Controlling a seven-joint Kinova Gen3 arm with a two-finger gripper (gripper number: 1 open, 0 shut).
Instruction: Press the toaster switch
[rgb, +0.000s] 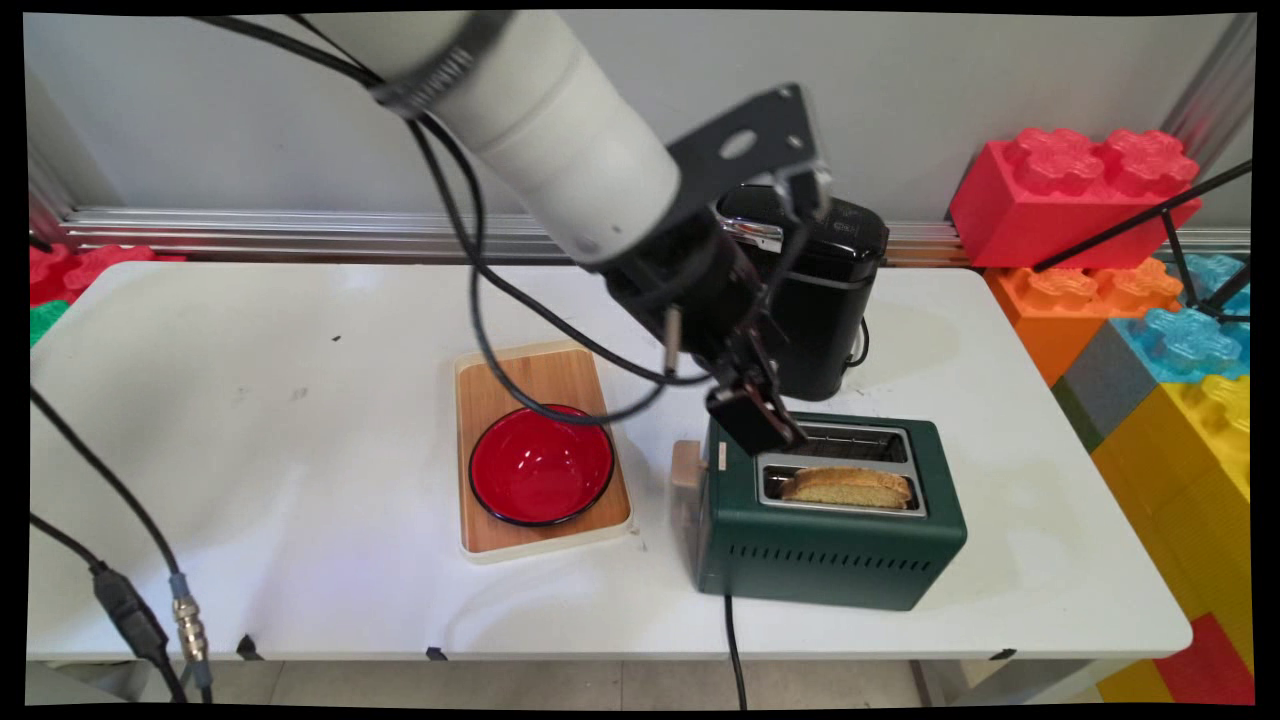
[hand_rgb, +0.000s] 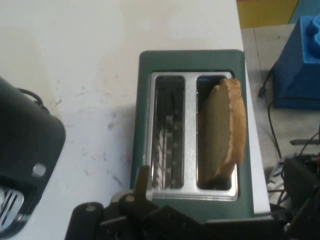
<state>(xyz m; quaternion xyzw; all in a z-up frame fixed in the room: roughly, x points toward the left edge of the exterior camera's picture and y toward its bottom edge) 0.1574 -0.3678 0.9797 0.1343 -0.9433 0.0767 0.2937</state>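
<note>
A white table (rgb: 250, 450) is standing in front of a pale wall, and big plastic building blocks (rgb: 1075, 185) in red, orange, blue and yellow are piled at its right side. On the table a green toaster (rgb: 830, 545) is sitting near the front edge, with its cord hanging down over the edge. A slice of toast (rgb: 848, 487) is standing up out of the slot nearer to the camera, and the other slot behind it is looking empty. In the hand view the same slice (hand_rgb: 227, 132) is leaning in the right slot, and the left slot is showing only its bare wires.

The gripper (rgb: 755, 420) is hanging just above the left end of the toaster, over the empty rear slot, beside the toast but not touching it. I cannot tell if its fingers are spread or closed, because in both views they are mostly hiding behind the black linkage. Nothing is visibly sitting between them.

Behind the toaster a black coffee maker (rgb: 825, 300) is standing, partly hidden by the arm. To the left of the toaster, a little apart, a wooden tray (rgb: 490, 400) is lying on the table, and a red bowl (rgb: 541, 466) is resting on it, empty.

As far as the pictures are showing, the toast is not yet taken out, and the bowl is not yet holding anything.
</note>
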